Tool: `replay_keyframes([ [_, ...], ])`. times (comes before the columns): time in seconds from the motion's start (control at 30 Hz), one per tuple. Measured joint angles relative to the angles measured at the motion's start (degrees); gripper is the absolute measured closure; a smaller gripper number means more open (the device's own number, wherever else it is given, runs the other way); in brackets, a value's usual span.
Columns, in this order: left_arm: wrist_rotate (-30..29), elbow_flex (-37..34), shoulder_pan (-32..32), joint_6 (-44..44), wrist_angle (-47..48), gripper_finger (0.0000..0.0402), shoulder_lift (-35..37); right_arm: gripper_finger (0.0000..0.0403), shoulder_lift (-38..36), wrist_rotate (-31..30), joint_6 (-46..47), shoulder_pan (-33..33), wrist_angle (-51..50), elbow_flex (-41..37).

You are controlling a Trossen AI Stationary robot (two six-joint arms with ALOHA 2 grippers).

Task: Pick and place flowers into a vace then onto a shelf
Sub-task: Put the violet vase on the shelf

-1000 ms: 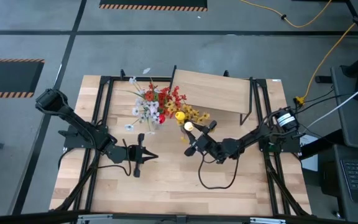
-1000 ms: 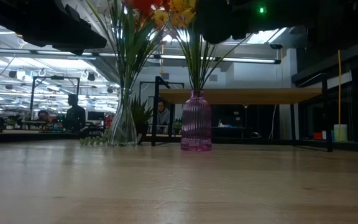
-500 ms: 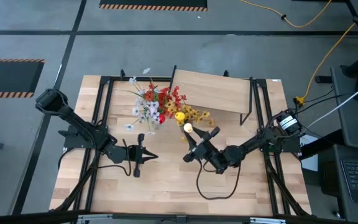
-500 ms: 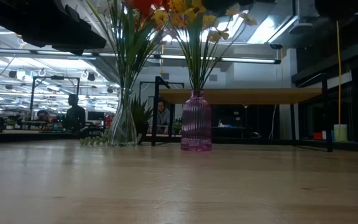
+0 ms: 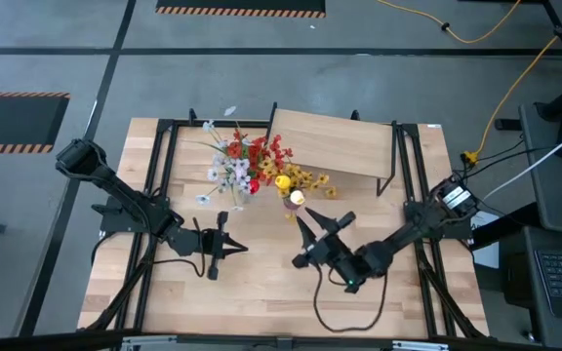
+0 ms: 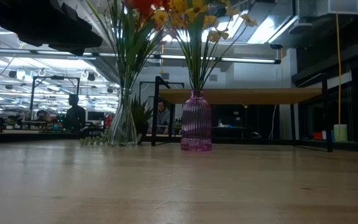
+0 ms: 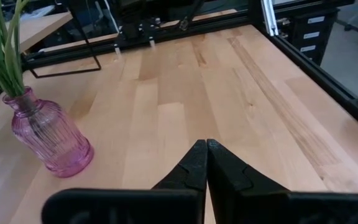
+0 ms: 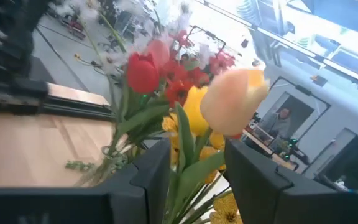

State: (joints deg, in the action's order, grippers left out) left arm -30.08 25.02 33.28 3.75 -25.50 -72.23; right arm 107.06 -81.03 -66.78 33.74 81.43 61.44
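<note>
Two bunches of flowers stand in vases near the table's far edge. Red and white blossoms [image 5: 247, 161] fill a clear glass vase [image 6: 123, 126]. Yellow and orange blossoms [image 5: 301, 185] rise from a ribbed pink vase [image 6: 196, 122], which rests on its base. The shelf [image 5: 338, 142] stands just beyond them. My right gripper [image 5: 322, 223] is open, on the near side of the yellow bunch and apart from it; its wrist view looks past the fingers at an orange tulip [image 8: 235, 102]. My left gripper [image 5: 228, 244] is shut and hovers over bare tabletop left of it.
Black frame rails [image 5: 160, 175] run along both sides of the tabletop. A black cable [image 5: 344, 302] loops on the wood near my right arm. Small green sprigs [image 6: 92, 141] lie beside the clear vase. People [image 6: 75, 115] stand in the room beyond the far edge.
My right gripper has drawn back from the blossoms over the pink vase toward the table's near edge. In the low view its dark shape has left the flower tops, and the yellow blossoms now show uncovered. The vases have stayed in place.
</note>
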Motion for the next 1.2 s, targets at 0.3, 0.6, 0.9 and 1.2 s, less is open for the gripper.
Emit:
replay_keyframes([
  [0.3, 1.76, 0.00, -0.01, -0.05, 0.00, 0.0395, 0.00, 0.0249, -0.01, -4.60, 5.51, 7.73, -0.05, 2.42],
  [0.6, 1.09, 0.00, -0.02, -3.93, -0.09, 0.0399, 0.00, 0.0310, -0.01, -9.00, 18.63, 9.81, -10.47, 2.26],
  [0.9, 1.04, 0.00, -0.02, -2.89, -0.35, 0.0399, 0.00, 0.0391, 0.01, -9.01, 8.26, 8.16, -9.48, 5.27],
  [1.2, 1.05, 0.00, -0.02, -1.51, -0.26, 0.0395, 0.00, 0.0400, -0.01, -6.55, 4.80, 4.06, -21.24, 12.88],
])
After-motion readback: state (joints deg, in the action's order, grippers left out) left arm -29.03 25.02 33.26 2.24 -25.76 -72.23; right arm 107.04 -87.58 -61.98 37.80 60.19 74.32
